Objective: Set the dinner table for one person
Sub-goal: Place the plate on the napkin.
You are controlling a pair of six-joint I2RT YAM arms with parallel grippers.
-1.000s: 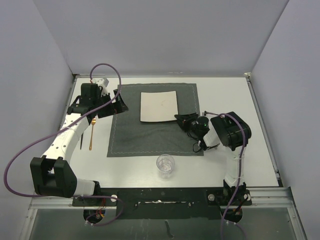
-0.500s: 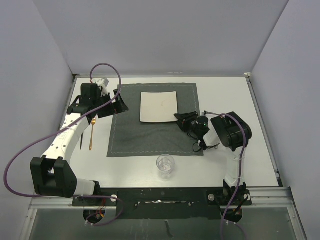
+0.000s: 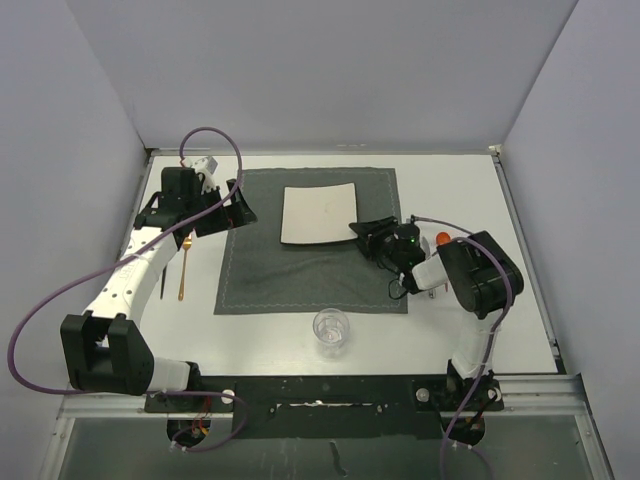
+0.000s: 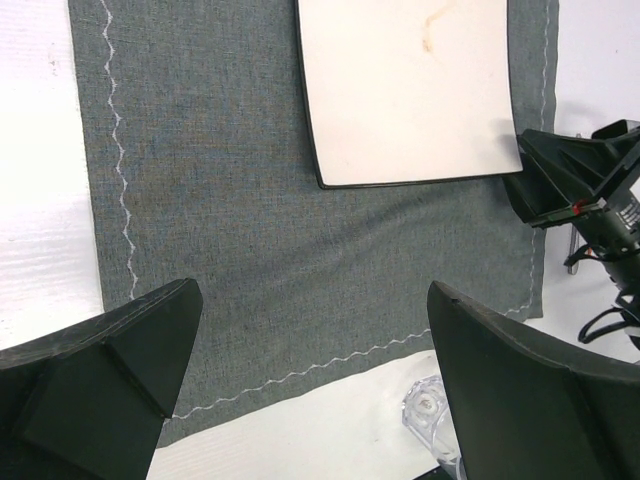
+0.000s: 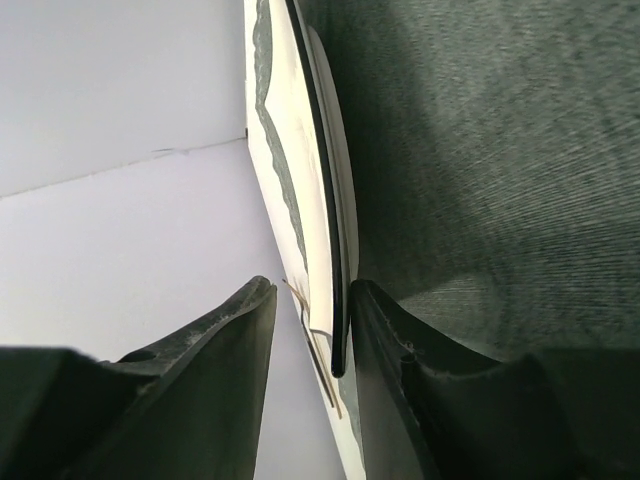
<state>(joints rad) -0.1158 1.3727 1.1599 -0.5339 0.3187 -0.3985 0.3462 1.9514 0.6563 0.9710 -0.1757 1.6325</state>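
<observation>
White plate (image 3: 318,213) edge — end effector (image 5: 312,288) astride

A finger (image 4: 530,400) of the left claw (image 4: 312,290) partly hides the clear drinking glass (image 4: 425,412); the small orange object (image 3: 442,238) behind the right claw (image 3: 362,236) is too small to identify.

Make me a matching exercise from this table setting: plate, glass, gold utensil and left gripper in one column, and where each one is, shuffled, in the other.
Things
1. white plate
2. clear glass
3. gold utensil
4. left gripper

Places
A. on the bare dinner table, left of the placemat
B. open and empty, over the placemat's far left corner
C. on the far half of the placemat
D. on the bare dinner table, between the placemat and the arm bases

Pairs: 1-C, 2-D, 3-A, 4-B
</observation>
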